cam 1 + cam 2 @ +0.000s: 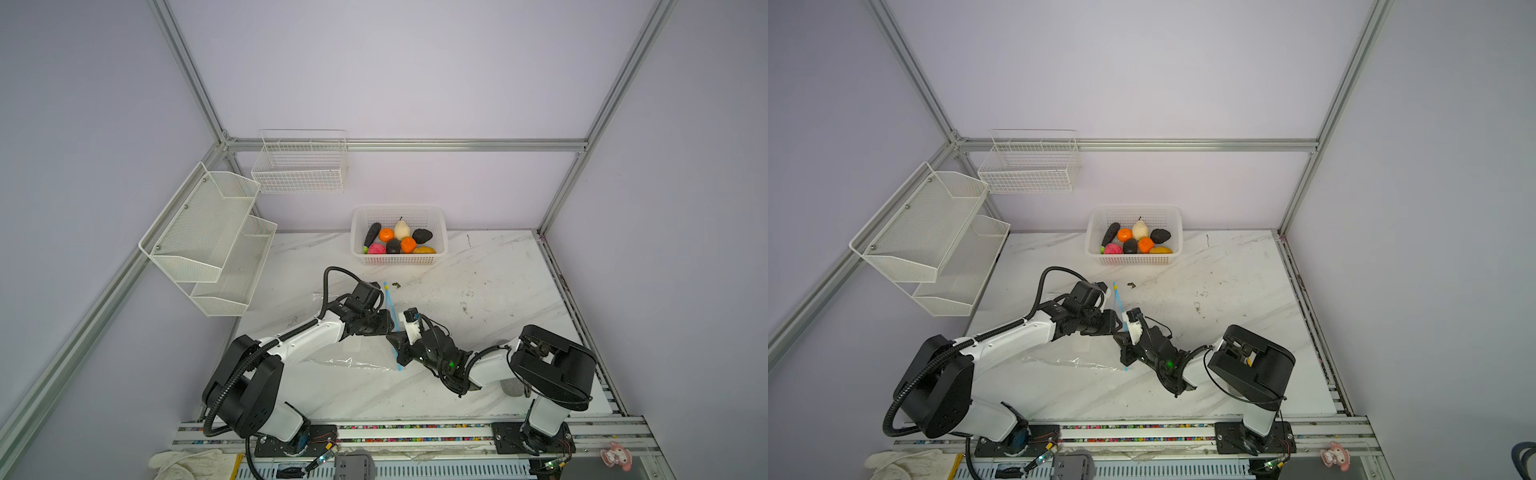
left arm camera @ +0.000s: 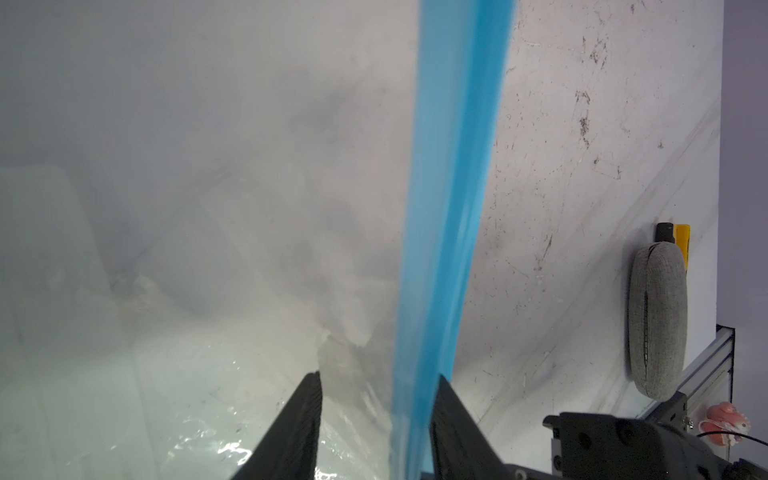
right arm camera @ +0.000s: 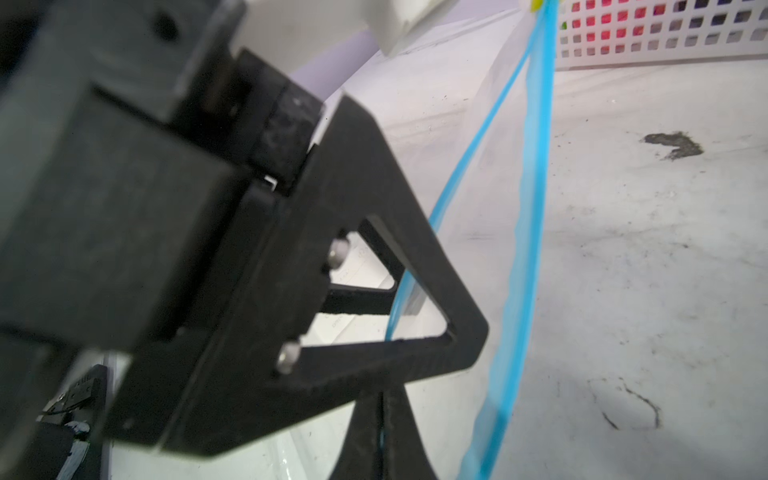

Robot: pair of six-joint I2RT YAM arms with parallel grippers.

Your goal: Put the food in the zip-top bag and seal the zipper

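The food [image 1: 399, 241] [image 1: 1136, 243] lies in a white perforated basket [image 1: 399, 260] [image 1: 1133, 260] at the back: two orange pieces, a cream pear, a pink ball and black lumps. The clear zip-top bag [image 1: 353, 365] [image 1: 1075, 363] lies under both grippers. Its blue zipper [image 1: 389, 303] [image 1: 1118, 301] [image 2: 453, 166] [image 3: 534, 208] ends in a yellow piece [image 1: 385, 284]. My left gripper [image 1: 390, 327] [image 2: 379, 376] stands open, with the zipper strip and clear plastic between its jaws. My right gripper [image 1: 397, 344] [image 3: 384, 411] is shut on the bag's blue edge just beside it.
White mesh shelves [image 1: 208, 237] and a wire basket [image 1: 299, 166] hang on the left and back walls. A grey pad [image 1: 513, 386] [image 2: 658, 320] and yellow-handled pliers [image 2: 681, 241] lie near the right arm's base. A dark smudge [image 1: 396, 285] marks the marble.
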